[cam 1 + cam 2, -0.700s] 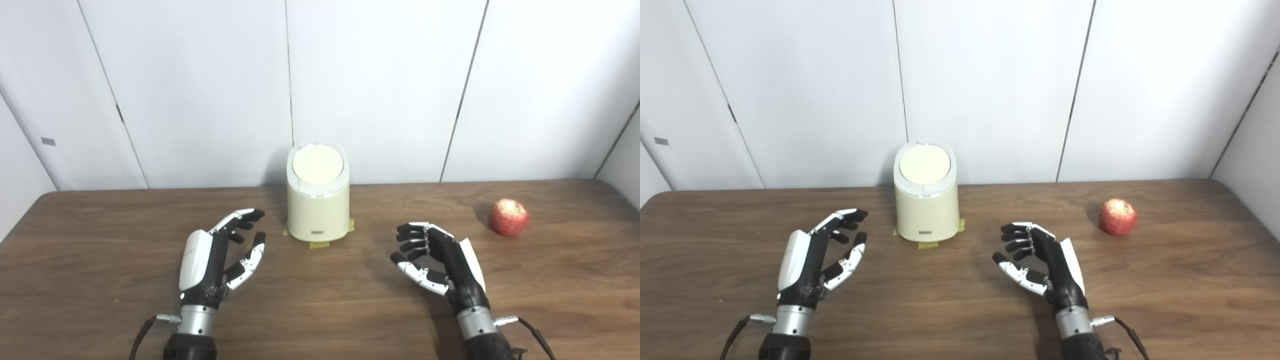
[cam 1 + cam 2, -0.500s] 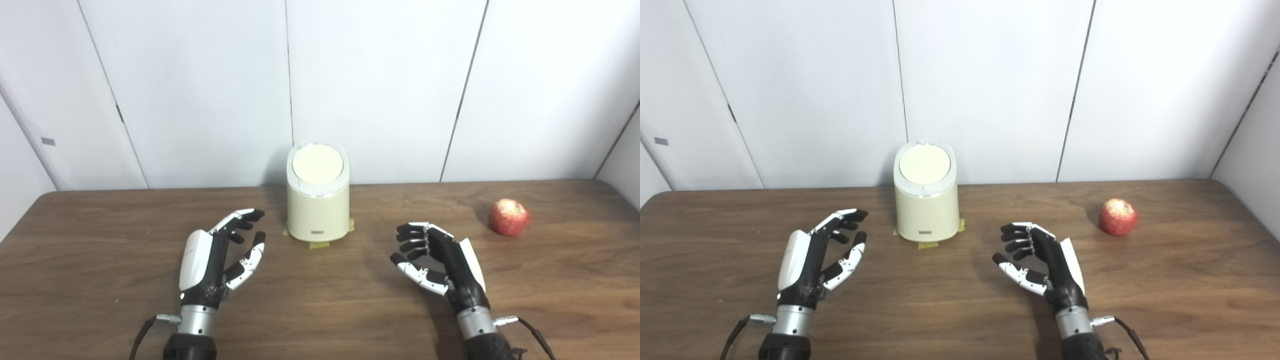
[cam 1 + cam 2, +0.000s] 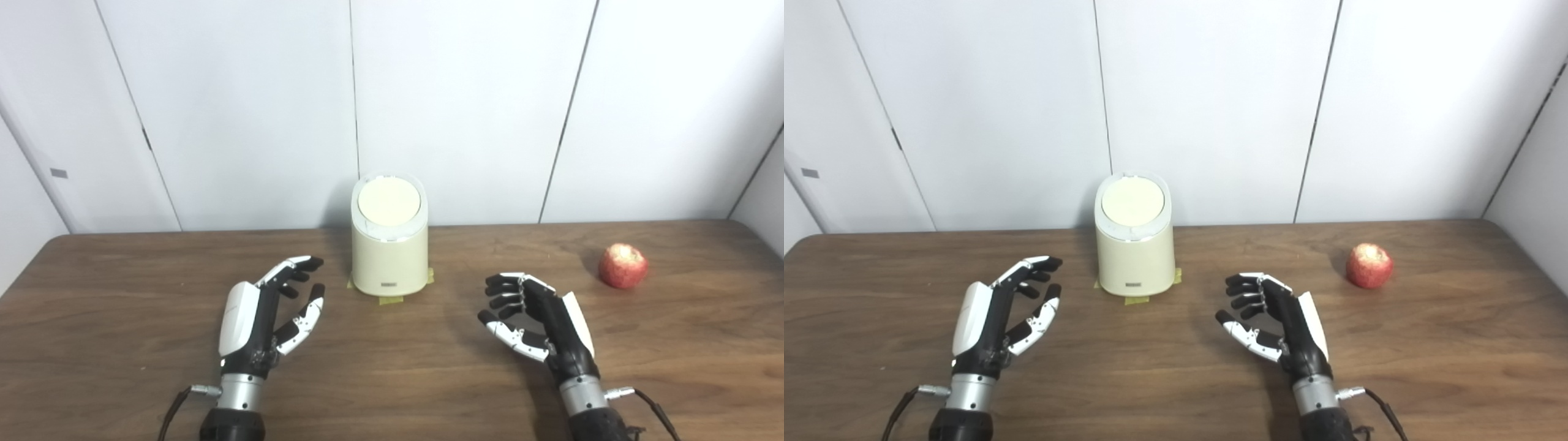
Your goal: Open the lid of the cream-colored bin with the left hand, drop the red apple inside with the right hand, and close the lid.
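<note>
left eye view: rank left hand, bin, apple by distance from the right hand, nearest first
From the right hand:
1. Apple, to its right and farther back on the table.
2. Cream-colored bin, back and to its left, lid shut.
3. Left hand, far left, level with it.

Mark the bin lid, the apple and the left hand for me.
lid point(image 3: 389, 201), left eye view, centre of its round top
apple point(image 3: 623, 266), left eye view, middle of its red side
left hand point(image 3: 264, 312), left eye view, on the palm
</note>
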Robot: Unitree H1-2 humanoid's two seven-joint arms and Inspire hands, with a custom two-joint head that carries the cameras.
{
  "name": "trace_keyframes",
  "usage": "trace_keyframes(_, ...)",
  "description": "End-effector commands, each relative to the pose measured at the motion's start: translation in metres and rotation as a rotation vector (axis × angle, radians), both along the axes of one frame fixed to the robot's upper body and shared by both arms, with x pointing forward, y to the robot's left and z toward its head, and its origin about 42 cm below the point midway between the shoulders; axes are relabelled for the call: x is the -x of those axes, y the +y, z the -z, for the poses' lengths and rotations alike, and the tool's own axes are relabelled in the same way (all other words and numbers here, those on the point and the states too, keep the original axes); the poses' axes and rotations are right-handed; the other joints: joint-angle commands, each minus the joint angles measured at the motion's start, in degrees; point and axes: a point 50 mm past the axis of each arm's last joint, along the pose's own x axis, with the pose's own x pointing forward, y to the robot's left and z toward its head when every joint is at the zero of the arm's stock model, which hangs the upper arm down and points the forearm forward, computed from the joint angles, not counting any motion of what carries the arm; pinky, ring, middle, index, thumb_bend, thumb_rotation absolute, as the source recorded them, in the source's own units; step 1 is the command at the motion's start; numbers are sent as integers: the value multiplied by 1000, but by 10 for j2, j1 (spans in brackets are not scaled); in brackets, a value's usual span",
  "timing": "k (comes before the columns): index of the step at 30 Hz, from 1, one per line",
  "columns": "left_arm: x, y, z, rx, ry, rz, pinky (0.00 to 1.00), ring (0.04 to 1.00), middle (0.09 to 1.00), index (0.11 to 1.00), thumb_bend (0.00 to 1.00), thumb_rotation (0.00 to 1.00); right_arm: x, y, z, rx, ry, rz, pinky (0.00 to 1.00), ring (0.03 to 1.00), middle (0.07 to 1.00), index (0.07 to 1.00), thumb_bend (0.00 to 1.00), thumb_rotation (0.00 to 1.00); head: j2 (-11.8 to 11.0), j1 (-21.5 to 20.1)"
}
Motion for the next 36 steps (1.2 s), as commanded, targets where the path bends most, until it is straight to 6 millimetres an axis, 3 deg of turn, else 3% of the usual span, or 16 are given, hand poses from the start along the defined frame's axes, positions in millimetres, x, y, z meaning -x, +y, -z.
trace_keyframes(1, 6, -1, 5, 21, 39, -16, 595, 716, 759, 756, 386, 574, -7, 0, -7, 3, -42, 1, 484, 573, 617, 621, 270, 153, 0, 0)
trace_keyframes(4, 0, -5, -12, 35, 55, -36, 645, 751, 790, 786, 524, 748, -8, 1, -6, 3, -32, 9, 491, 578, 623, 624, 281, 167, 0, 0)
trace_keyframes(6, -7, -8, -27, 34, 58, -41, 688, 790, 821, 817, 604, 810, -8, 1, -5, 5, -35, 9, 492, 578, 625, 628, 282, 177, 0, 0)
trace_keyframes(9, -24, -14, -57, -6, 67, -63, 739, 843, 872, 867, 642, 870, -8, 1, -5, 11, -40, 11, 485, 572, 619, 626, 281, 178, 0, -2)
trace_keyframes(12, -41, -17, -83, -47, 79, -78, 858, 942, 960, 944, 666, 913, -8, 2, -5, 7, -40, 12, 485, 570, 617, 626, 281, 171, 0, -1)
trace_keyframes(14, -54, -21, -99, -68, 76, -87, 964, 988, 992, 989, 694, 900, -8, 2, -4, -3, -39, 12, 488, 574, 617, 627, 281, 151, 1, -1)
trace_keyframes(16, -65, -25, -114, -84, 75, -93, 993, 998, 999, 998, 739, 859, -8, 2, -5, -5, -34, 14, 491, 578, 621, 628, 284, 161, 1, -1)
trace_keyframes(26, -106, -50, -169, -135, 96, -132, 1000, 1000, 1000, 1000, 954, 806, -8, 3, -6, 4, -31, 19, 492, 579, 624, 631, 282, 144, 3, 2)
trace_keyframes(31, -122, -62, -183, -217, 73, -176, 1000, 1000, 1000, 1000, 999, 745, -7, 3, -7, -6, -31, 16, 492, 580, 626, 631, 280, 157, 7, 2)
trace_keyframes(36, -135, -74, -184, -322, 64, -202, 1000, 1000, 1000, 1000, 994, 689, -5, 4, -8, -10, -27, 16, 496, 581, 628, 632, 280, 160, 11, -1)
